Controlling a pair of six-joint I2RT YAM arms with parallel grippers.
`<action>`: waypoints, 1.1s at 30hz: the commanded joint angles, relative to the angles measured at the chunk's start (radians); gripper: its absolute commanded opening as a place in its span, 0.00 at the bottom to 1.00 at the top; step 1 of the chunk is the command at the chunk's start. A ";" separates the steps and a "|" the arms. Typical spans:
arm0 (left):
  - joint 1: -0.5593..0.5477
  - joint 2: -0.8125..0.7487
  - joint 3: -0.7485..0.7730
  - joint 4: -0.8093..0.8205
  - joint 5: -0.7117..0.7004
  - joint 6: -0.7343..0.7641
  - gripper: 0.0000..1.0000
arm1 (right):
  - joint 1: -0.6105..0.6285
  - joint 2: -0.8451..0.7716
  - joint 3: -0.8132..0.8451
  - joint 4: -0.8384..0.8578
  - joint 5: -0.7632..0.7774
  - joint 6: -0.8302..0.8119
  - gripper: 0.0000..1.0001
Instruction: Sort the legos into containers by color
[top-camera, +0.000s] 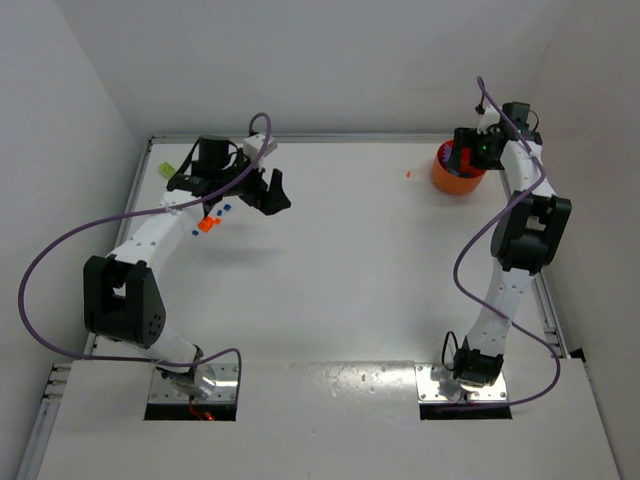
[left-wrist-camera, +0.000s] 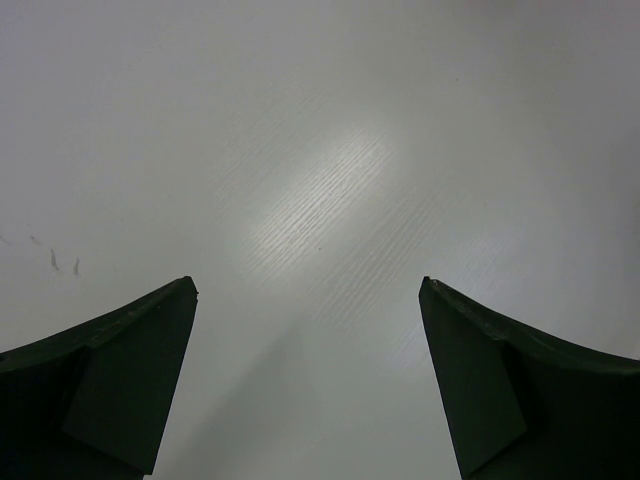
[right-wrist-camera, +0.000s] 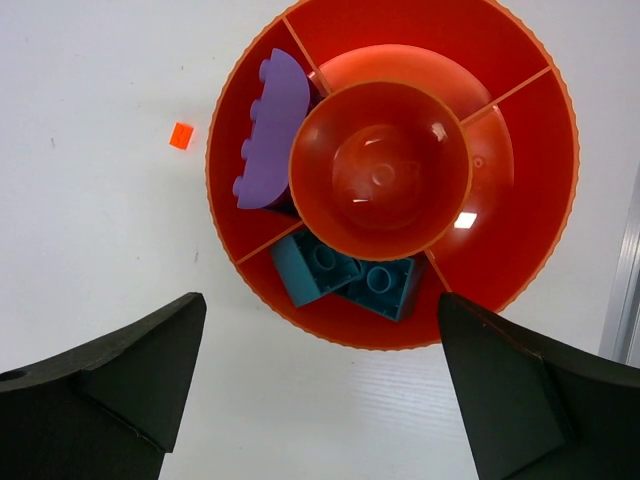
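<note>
The orange bowl (top-camera: 455, 184) stands at the far right of the table. In the right wrist view the bowl (right-wrist-camera: 400, 28) holds a purple brick (right-wrist-camera: 268, 130) in its left compartment and two blue bricks (right-wrist-camera: 345, 272) in its near one. My right gripper (top-camera: 463, 150) hovers over the bowl, open and empty (right-wrist-camera: 321, 297). A tiny orange-red brick (top-camera: 409, 174) lies on the table left of the bowl and shows in the right wrist view (right-wrist-camera: 181, 135). My left gripper (top-camera: 271, 190) is open and empty above bare table (left-wrist-camera: 308, 282). An orange-red brick (top-camera: 208, 224) and small blue bricks (top-camera: 227, 208) lie beside the left arm.
A yellow-green piece (top-camera: 165, 170) lies at the far left corner behind the left arm. White walls enclose the table on the left, back and right. A metal rail (right-wrist-camera: 628, 290) runs along the right edge close to the bowl.
</note>
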 joint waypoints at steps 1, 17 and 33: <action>0.012 -0.018 0.000 0.018 0.029 0.012 1.00 | -0.007 -0.013 0.000 0.030 -0.020 -0.018 0.99; 0.012 -0.018 0.000 0.009 0.029 0.012 1.00 | -0.016 -0.001 -0.011 0.072 -0.001 0.000 0.99; 0.012 -0.018 0.000 0.009 0.029 0.012 1.00 | -0.016 0.042 0.031 0.018 -0.051 0.010 0.99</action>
